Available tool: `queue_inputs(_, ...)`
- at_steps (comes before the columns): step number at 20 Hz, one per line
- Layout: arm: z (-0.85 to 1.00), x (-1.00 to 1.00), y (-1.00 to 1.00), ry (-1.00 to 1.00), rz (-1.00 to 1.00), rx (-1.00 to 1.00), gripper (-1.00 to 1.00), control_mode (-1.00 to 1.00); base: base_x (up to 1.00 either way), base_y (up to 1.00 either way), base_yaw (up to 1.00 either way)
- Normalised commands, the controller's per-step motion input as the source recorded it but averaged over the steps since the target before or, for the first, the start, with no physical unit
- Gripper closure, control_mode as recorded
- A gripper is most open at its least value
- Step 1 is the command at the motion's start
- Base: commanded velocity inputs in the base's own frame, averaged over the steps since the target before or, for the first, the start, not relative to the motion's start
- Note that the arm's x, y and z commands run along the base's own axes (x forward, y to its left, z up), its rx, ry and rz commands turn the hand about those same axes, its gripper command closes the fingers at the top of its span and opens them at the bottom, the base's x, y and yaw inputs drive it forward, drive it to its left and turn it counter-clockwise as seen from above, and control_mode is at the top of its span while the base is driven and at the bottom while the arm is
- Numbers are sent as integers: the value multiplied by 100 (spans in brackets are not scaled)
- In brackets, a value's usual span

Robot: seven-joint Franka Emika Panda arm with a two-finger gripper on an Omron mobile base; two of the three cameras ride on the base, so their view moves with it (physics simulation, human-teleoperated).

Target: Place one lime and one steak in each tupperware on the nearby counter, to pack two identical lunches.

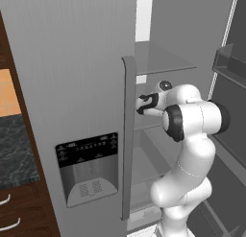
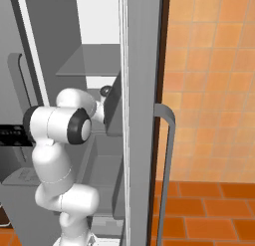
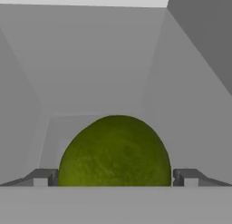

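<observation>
Early in the task, by my read: arm was reaching into the open fridge (image 1: 72,87), and nothing in these frames showed a tupperware or any packed item, so all 4 placements (2 limes, 2 steaks) looked outstanding. No steak visible. A strip of the bench (image 1: 14,149) sat well off to the gripper's left, past the closed fridge door with the dispenser.

Fridge shelf (image 1: 163,63) sat above the hand; the arm was working at the level below it, inside a grey-walled compartment per the hand view.

Lime (image 3: 115,150) sat directly ahead of the gripper (image 3: 115,177), centred between the 2 fingertips (image 3: 43,177) and looming large, so very close.

Gripper jaws were fully spread, one tip on each side of the lime with a sliver of gap on both flanks. Couldn't confirm contact; nothing was gripped. Judgement: pre-grasp on lime 1, closing was the obvious next call.
</observation>
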Motion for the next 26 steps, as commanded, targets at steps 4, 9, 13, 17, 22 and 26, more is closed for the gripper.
queue_inputs(4,-1,4,0,0,0,0,-100,-100,0,0,0)
queue_inputs(9,-22,0,0,4,0,0,-100,-100,0,0,0)
queue_inputs(13,-19,0,0,5,0,0,100,-100,0,0,0)
queue_inputs(17,0,0,0,0,0,0,100,-100,0,0,0)
queue_inputs(22,7,-38,0,0,1,0,100,-100,0,0,0)
queue_inputs(26,58,-90,0,0,10,0,100,-100,0,0,0)
